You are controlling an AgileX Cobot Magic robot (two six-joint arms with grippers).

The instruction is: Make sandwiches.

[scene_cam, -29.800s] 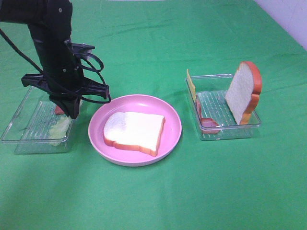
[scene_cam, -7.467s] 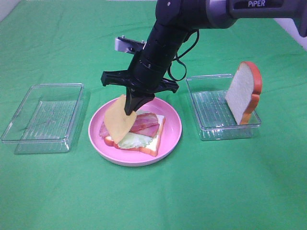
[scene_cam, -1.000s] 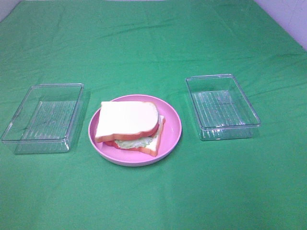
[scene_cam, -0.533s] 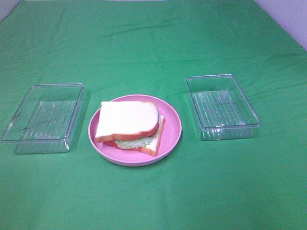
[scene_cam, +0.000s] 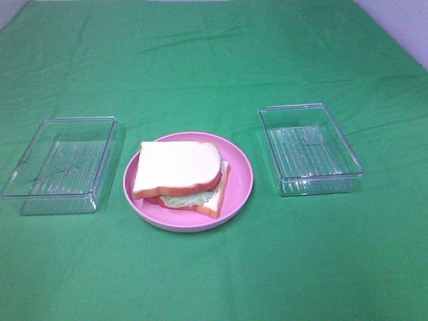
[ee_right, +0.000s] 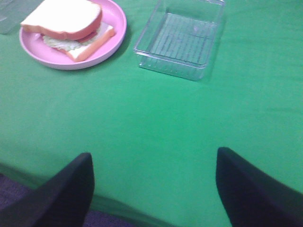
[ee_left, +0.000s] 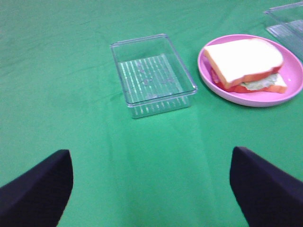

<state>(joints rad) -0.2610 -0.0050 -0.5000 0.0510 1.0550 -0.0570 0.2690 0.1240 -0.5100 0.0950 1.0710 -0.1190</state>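
Sandwich (scene_cam: 179, 176): assembled, seated on pink plate (scene_cam: 240, 180), mid worktop (scene_cam: 214, 60). Clear trays flanking: left tray (scene_cam: 59, 164), right tray (scene_cam: 309, 148). Left tool (ee_left: 151, 189): jaws spread wide, nothing gripped. Right tool (ee_right: 154, 187): likewise spread, nothing gripped.

A matt green cloth (scene_cam: 214, 60), faintly creased, covers the counter. The two trays (scene_cam: 60, 164) (scene_cam: 311, 148) are clear glossy plastic with ribbed floors (light glints on the rims). The pink plate (scene_cam: 242, 175) looks smooth, slightly shiny plastic. The sandwich (scene_cam: 179, 175) has a matt, foam-like surface.
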